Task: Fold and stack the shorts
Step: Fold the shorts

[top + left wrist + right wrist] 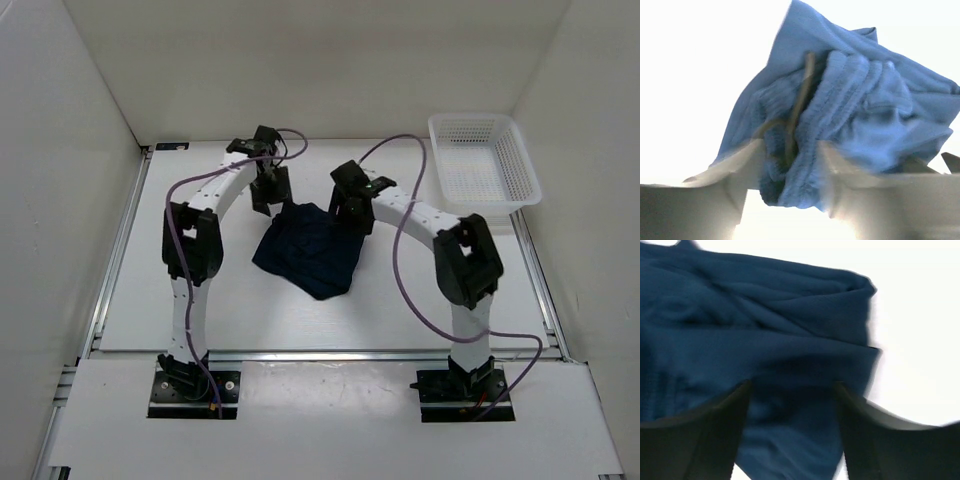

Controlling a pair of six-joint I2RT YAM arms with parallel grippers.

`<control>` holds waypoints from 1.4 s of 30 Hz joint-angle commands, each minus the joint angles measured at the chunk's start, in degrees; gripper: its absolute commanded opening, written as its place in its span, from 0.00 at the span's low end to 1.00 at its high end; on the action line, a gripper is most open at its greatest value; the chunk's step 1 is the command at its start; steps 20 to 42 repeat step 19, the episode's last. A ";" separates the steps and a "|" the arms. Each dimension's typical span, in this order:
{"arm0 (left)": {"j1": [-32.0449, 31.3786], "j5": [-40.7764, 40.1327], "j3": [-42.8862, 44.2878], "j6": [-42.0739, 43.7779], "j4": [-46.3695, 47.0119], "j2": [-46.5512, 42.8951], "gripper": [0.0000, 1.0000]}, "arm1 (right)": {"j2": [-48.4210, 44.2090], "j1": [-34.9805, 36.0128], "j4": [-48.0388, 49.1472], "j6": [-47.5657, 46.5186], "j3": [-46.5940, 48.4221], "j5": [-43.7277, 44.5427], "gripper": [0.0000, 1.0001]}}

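The dark navy shorts (310, 250) lie crumpled in a heap at the table's middle. My left gripper (272, 200) is at the heap's far left corner. In the left wrist view, my left gripper (791, 165) is open over the bunched elastic waistband (840, 100), with the thin drawstring (801, 97) looped between the fingers. My right gripper (350, 215) is over the heap's far right part. In the right wrist view, my right gripper (791, 405) has its fingers wide apart, with the shorts' fabric (765, 330) spread under and between them. The image is blurred.
A white plastic mesh basket (485, 160) stands at the far right corner of the white table (200, 310). White walls close in the table on the left, back and right. Purple cables loop from both arms.
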 commanded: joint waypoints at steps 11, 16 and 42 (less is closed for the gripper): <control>10.78 0.11 -17.12 3.23 -4.91 -44.60 1.00 | -43.50 -7.35 -13.82 -7.95 -17.29 20.11 0.87; 13.95 1.88 -29.89 3.23 -1.83 -60.60 1.00 | -56.60 -9.11 -18.75 -6.64 -25.46 22.84 0.87; 14.48 1.88 -34.82 3.23 -0.42 -67.38 1.00 | -62.48 -9.11 -20.60 -5.15 -30.65 25.02 0.87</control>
